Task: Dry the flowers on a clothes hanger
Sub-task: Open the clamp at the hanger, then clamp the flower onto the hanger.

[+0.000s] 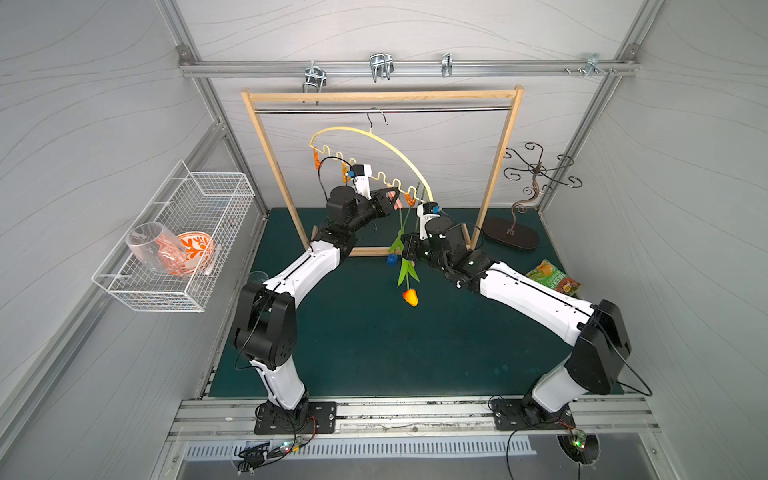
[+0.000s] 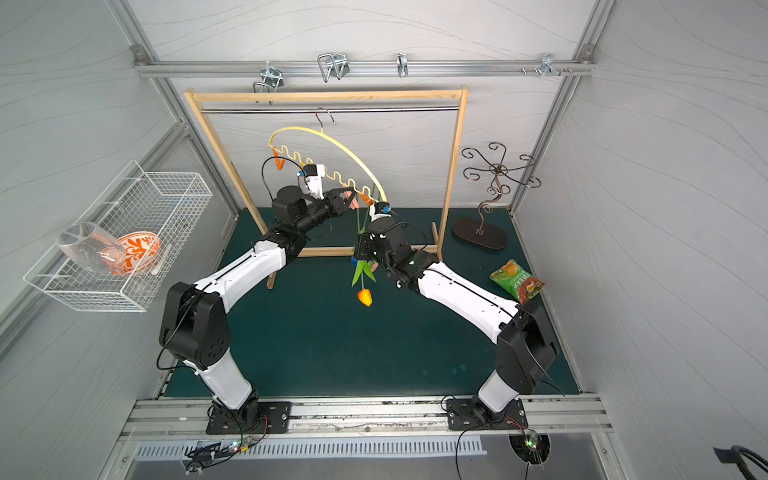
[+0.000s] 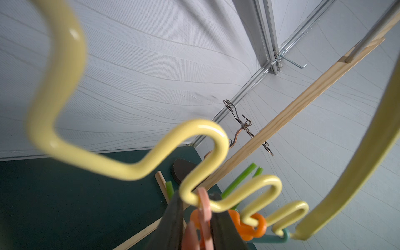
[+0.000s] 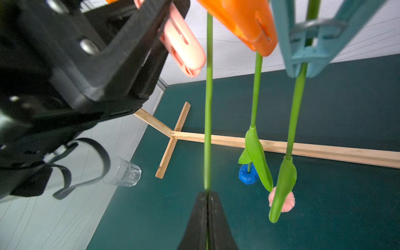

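Note:
The pale yellow clothes hanger [image 1: 345, 129] [image 2: 291, 129] hangs tilted from the rack's metal rod. My left gripper [image 1: 395, 199] [image 3: 198, 216] is shut on a pink clothespin [image 3: 204, 207] [image 4: 184, 49] on the wavy bar [image 3: 138, 173]. My right gripper [image 1: 404, 251] [image 4: 207, 194] is shut on the orange tulip's green stem [image 4: 208, 108], which stands upright right beside that pin. Its orange head [image 1: 410, 297] hangs below. The blue tulip [image 4: 246, 176] hangs from an orange clothespin [image 4: 242, 21]. From a teal clothespin [image 4: 303, 54] hangs the pink tulip [image 4: 290, 201].
The wooden rack frame [image 1: 270, 166] stands at the back of the green mat [image 1: 374, 353]. A wire basket [image 1: 137, 291] with a glass and a bowl hangs on the left wall. At the right are a curly metal stand [image 1: 536, 170] and a snack bag [image 1: 552, 276]. A glass [image 4: 123, 173] lies by the left arm.

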